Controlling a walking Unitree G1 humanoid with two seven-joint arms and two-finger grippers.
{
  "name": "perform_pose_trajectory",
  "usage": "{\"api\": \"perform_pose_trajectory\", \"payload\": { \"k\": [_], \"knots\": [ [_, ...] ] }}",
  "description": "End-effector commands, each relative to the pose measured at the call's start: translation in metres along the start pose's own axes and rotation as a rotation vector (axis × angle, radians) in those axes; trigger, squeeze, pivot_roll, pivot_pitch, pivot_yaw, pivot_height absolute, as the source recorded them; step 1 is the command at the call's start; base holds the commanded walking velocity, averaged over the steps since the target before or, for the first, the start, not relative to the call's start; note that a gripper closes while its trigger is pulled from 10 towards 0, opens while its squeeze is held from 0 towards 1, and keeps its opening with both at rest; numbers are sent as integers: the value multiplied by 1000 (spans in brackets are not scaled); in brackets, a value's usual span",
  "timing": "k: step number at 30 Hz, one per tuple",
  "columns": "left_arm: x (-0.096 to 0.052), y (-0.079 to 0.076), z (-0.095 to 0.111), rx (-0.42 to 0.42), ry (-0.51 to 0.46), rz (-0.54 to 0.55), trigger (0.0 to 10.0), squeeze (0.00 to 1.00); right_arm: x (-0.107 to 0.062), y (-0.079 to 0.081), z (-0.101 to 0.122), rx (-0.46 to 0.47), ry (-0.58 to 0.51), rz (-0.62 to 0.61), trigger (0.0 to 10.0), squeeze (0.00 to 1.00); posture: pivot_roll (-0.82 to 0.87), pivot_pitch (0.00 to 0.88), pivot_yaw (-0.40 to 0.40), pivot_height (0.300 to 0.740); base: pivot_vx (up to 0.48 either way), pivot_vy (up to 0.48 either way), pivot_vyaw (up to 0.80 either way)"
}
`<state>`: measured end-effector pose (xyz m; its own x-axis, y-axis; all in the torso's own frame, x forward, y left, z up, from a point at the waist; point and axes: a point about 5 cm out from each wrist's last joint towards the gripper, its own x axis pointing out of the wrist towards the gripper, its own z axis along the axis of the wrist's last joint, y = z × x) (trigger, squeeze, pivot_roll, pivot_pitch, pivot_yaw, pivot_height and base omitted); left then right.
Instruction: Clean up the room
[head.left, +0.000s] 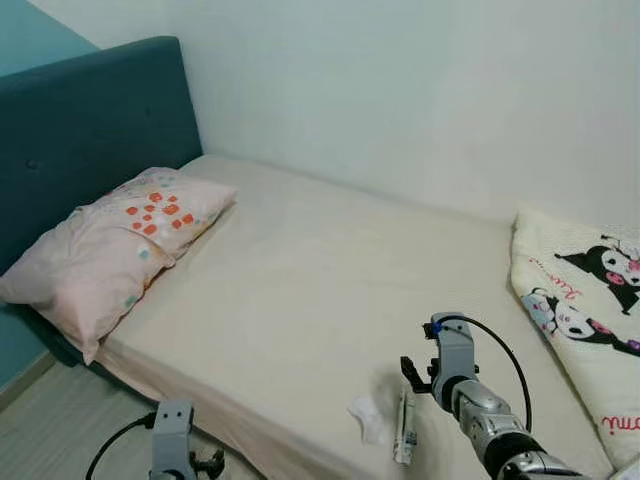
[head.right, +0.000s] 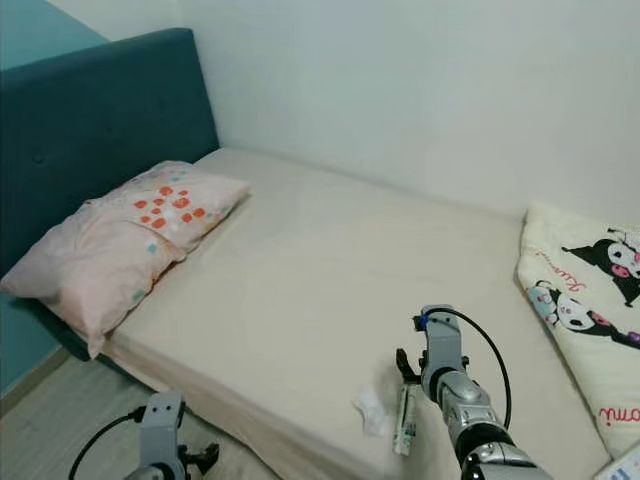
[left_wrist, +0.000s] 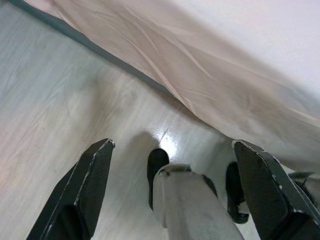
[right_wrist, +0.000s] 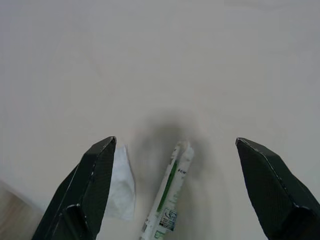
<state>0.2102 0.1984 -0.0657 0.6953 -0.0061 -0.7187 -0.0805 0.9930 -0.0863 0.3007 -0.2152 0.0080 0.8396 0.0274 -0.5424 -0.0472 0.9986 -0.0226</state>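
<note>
White wrapper (right_wrist: 167, 200) on bed (head.left: 300, 290); right gripper (right_wrist: 172, 187) above, fingers spread.

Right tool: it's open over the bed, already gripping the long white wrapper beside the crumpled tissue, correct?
Not quite. The right tool is open above the wrapper, not gripping it; the right wrist view shows it lying free on the bed beside the tissue.

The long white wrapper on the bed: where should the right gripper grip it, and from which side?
Grip the long wrapper across its narrow middle, coming down at a slant from above. It lies flat on the bed sheet, so only a top approach works. The right gripper hangs open over it, fingers either side; the crumpled tissue lies close beside one.
</note>
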Motion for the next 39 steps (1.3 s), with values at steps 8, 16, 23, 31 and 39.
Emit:
{"api": "perform_pose_trajectory", "payload": {
  "k": [8,16,23,31,39],
  "knots": [
    [1,6,13,-30,-66,19,10000,0,0,4,-4,22,18,9,10000,0,-29,0,-14,590,0,0,0],
    [3,11,41,-56,-181,33,10000,0,2,5,1,7,2,20,10000,0,-24,0,-12,555,0,0,0],
    [4,9,60,-26,-246,9,10000,0,2,5,1,-26,11,4,10000,0,1,0,-17,530,0,0,0],
    [4,6,71,-29,-304,-14,10000,0,5,20,17,14,-87,123,10000,0,15,0,-14,522,0,0,0],
    [3,6,74,-21,-326,-26,10000,0,5,26,20,27,-111,171,10000,0,23,0,-2,502,0,0,0]
  ]
}}
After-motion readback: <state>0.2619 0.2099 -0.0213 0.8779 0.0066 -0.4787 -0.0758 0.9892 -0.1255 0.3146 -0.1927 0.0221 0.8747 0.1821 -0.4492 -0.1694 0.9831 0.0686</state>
